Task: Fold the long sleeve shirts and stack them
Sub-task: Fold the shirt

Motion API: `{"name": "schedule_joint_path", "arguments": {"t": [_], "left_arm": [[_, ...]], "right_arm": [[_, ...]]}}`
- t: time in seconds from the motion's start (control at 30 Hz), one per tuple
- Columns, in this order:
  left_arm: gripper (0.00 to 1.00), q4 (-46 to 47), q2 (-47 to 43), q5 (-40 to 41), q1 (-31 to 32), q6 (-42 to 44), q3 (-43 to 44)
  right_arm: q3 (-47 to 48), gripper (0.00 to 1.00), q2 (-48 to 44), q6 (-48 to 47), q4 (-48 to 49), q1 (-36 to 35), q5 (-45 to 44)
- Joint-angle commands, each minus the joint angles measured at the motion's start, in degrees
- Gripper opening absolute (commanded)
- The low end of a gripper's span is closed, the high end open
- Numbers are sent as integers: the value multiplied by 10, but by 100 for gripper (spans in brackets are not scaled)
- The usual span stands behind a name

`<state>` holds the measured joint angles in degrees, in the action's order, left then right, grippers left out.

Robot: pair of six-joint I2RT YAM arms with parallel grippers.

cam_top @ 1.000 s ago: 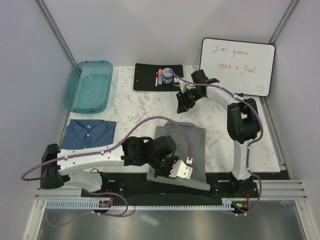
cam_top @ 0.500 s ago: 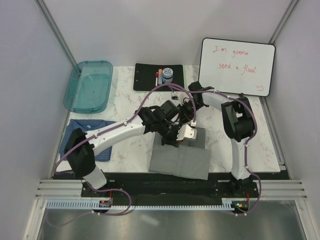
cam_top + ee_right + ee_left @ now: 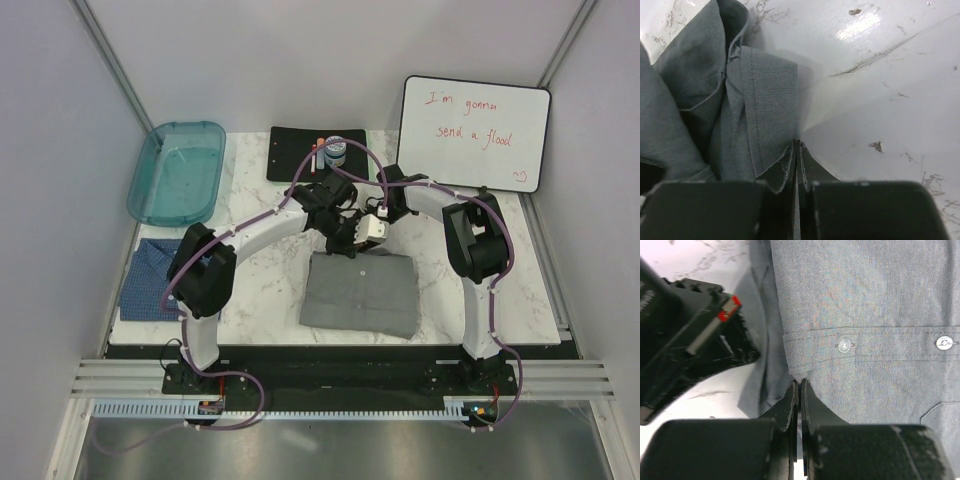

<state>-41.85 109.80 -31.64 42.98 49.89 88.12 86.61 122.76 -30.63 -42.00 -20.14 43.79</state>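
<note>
A: How many shirts were there?

B: Two. One grey shirt [image 3: 362,293] lay folded flat on the marble table [image 3: 270,270], on the base side of both grippers, with its far edge at their tips. One blue shirt [image 3: 148,285] lay well off to the left of the left gripper, towards the arm bases. Beyond the grippers stood one teal tray [image 3: 180,128] far to the left, one black clipboard [image 3: 295,155] straight ahead and one whiteboard [image 3: 475,132] to the right.

A: And the grippers themselves?

B: The left gripper [image 3: 799,386] was clenched, its fingertips pressed together on the grey shirt's edge by the placket, where two white buttons [image 3: 844,345] showed. The right gripper [image 3: 796,146] was also squeezed closed, pinching a stitched fold of the same shirt. The two sat just beside each other.

A: Was anything hard to make out?

B: The left arm [image 3: 205,275] covered part of the blue shirt. From above, arms and cables hid both sets of fingertips. The small items on the clipboard were too small to name.
</note>
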Motion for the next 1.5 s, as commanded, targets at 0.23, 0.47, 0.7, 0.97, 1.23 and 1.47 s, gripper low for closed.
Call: {"name": "schedule_joint_path", "arguments": {"t": [0.23, 0.47, 0.7, 0.97, 1.23, 1.47], "left_arm": [[2, 71, 22, 11, -27, 52, 35], [2, 97, 28, 31, -35, 69, 18], [2, 127, 36, 46, -47, 74, 3], [10, 146, 43, 37, -51, 79, -3], [55, 131, -5, 51, -68, 67, 15], [73, -3, -45, -54, -174, -127, 73]], "right_arm": [[11, 5, 5, -36, -30, -2, 44], [16, 5, 8, -43, -36, -2, 42], [23, 6, 13, -51, -42, -2, 38], [51, 15, 20, -46, -45, 0, 16], [151, 34, 8, -8, -53, 40, -43], [195, 56, -29, 6, -109, 77, -7]]}}
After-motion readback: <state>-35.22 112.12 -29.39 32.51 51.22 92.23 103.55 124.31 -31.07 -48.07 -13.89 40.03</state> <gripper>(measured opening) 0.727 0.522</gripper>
